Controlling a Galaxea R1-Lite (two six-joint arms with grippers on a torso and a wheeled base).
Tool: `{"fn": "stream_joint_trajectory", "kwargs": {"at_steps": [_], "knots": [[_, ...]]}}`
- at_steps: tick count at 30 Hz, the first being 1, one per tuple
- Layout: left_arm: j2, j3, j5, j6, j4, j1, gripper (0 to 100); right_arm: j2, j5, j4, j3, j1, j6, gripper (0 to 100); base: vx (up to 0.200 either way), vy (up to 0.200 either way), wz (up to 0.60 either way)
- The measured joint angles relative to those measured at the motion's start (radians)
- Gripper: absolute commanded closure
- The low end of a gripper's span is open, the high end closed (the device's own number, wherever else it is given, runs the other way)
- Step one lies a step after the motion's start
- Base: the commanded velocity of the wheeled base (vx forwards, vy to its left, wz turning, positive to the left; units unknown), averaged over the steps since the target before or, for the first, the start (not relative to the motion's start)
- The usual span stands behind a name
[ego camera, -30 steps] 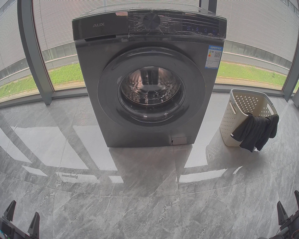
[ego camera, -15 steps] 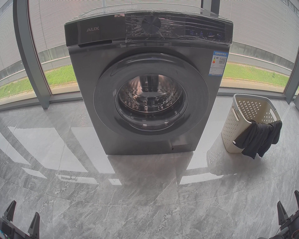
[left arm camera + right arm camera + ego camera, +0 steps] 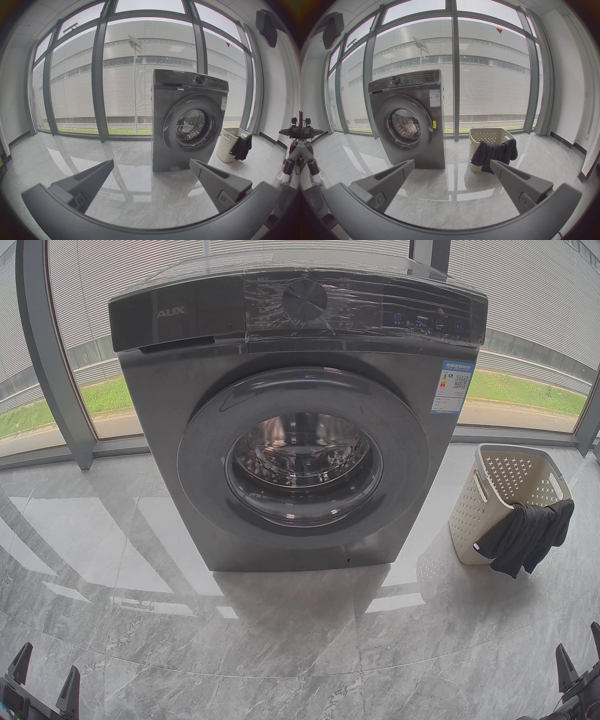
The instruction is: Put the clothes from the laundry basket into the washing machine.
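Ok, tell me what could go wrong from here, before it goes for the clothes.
1. The door of the washing machine looks shut, so clothes brought over would have nowhere to go until it is opened.
2. The dark garment hangs over the rim of the basket, mostly outside it. A pull on it might tip or drag the light-looking basket.

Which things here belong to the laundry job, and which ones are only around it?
For the job: washing machine, laundry basket, dark garment hanging over its rim.
Only around: window frame, floor.
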Motion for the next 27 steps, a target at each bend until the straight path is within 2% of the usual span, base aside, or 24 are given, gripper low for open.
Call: {"fn": "stream_joint_trajectory", "kwargs": {"at_steps": [21, 27], "knots": [[0.0, 0.0, 0.0, -0.001, 0.0, 0.0, 0, 0.0, 0.0, 0.0, 0.0, 0.0, 0.0, 0, 0.0, -0.2, 0.0], [0.0, 0.0, 0.003, 0.003, 0.001, 0.001, 0, 0.0, 0.0, 0.0, 0.0, 0.0, 0.0, 0, 0.0, 0.0, 0.0]]}}
